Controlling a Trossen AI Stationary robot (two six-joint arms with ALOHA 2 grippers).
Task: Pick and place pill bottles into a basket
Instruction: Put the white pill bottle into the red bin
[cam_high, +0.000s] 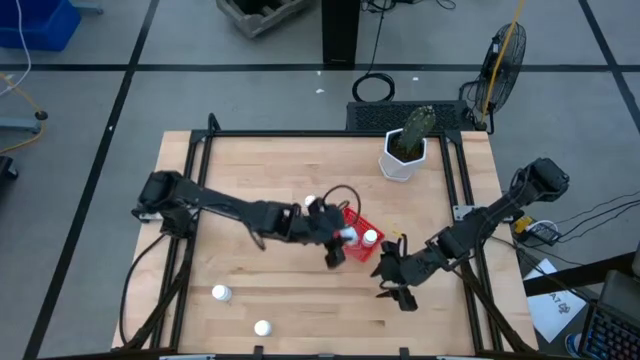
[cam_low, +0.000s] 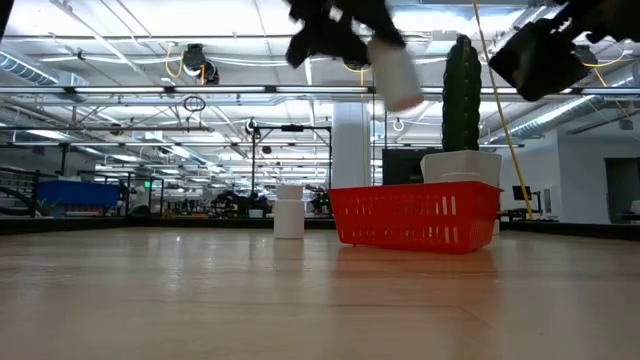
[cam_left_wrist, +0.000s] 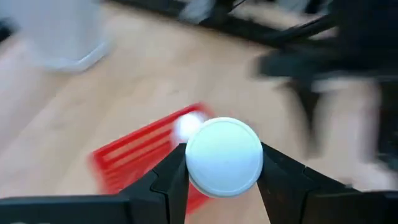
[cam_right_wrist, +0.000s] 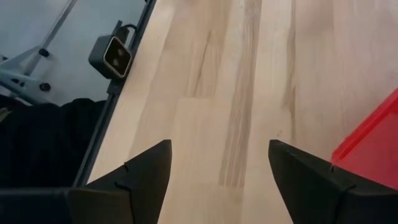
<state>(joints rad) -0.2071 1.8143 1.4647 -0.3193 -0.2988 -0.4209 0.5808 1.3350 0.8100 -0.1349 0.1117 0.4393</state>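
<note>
My left gripper (cam_high: 336, 246) is shut on a small white pill bottle (cam_left_wrist: 224, 155), high above the near-left side of the red mesh basket (cam_high: 362, 236). In the low view the bottle (cam_low: 396, 76) hangs above the basket (cam_low: 415, 216). One bottle (cam_high: 371, 238) lies in the basket. Two bottles (cam_high: 221, 293) (cam_high: 262, 327) rest on the table near its front edge. Another bottle (cam_low: 289, 212) stands upright left of the basket. My right gripper (cam_high: 396, 282) is open and empty, right of the basket and near the front. My left gripper pinches the bottle's round sides (cam_left_wrist: 186, 163) between its two fingers (cam_left_wrist: 166, 180), one on each side. One round end faces the wrist camera. The bottle is lifted clear and, in the low view, tilts below the gripper.
A white pot with a green cactus-like plant (cam_high: 404, 152) stands at the far right of the table. A black frame rail (cam_high: 320, 133) runs around the table's edges. Bare wood lies in front of the basket, as the right wrist view (cam_right_wrist: 236, 124) shows.
</note>
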